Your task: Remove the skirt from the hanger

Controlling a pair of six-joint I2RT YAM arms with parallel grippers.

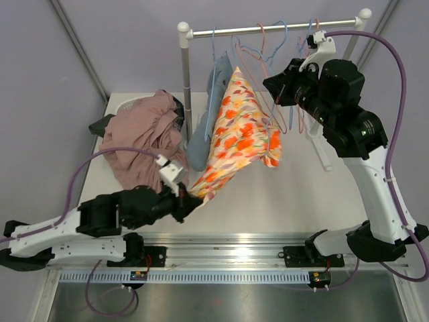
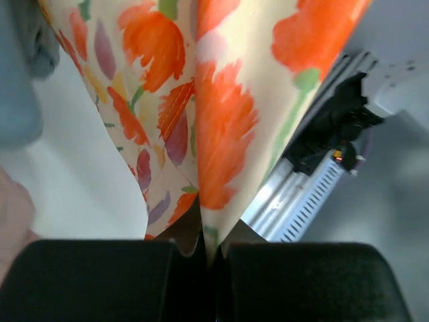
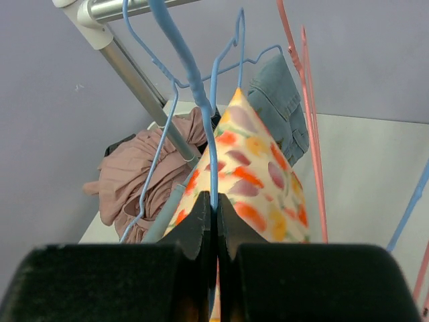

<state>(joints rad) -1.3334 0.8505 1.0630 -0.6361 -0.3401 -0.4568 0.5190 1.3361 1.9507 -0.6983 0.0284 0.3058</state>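
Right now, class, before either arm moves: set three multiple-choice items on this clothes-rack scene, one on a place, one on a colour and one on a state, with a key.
1. Where does the pinkish clothes pile lie?
A. on the table, left of the rack post
B. over the top rail
C. in the right tool

2. What colour is the hanger pinched by the right tool?
A. pink
B. blue
C. white

3. In what state is the left tool?
A. open above the floral skirt
B. shut on the skirt's lower edge
C. shut on nothing

Key:
1 A, the top view shows the heap resting on the tabletop beside the post.
2 B, the right wrist view shows blue wire between the closed fingers.
3 B, the left wrist view shows floral cloth clamped between the fingers.
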